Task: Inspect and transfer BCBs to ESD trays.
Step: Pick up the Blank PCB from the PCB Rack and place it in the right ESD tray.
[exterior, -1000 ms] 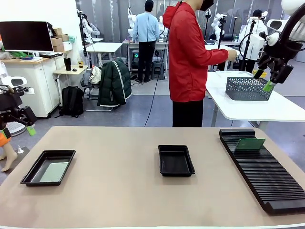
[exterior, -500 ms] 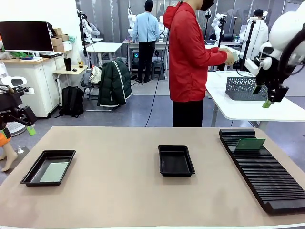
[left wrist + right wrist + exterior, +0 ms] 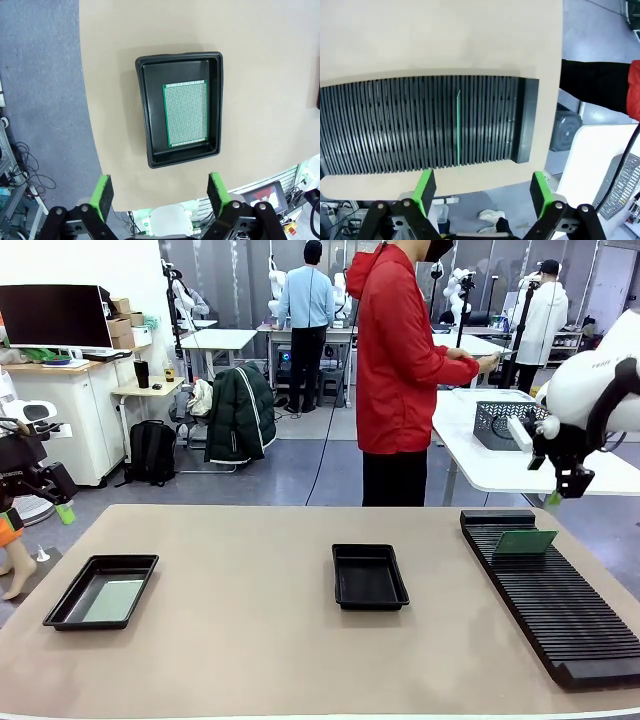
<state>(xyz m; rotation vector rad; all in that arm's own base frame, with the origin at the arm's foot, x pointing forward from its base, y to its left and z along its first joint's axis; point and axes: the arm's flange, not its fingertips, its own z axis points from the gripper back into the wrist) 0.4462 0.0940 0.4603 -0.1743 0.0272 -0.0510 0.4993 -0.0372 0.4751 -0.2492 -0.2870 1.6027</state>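
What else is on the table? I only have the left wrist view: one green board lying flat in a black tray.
Observer: A second ESD tray sits mid-table, with nothing in it.
Operator: Any more boards?
Observer: One BCB stands on edge in the slotted rack on the robot's right side.
Operator: And the right arm?
Observer: The right gripper hangs above that rack, lined up with the board, jaws open and empty.
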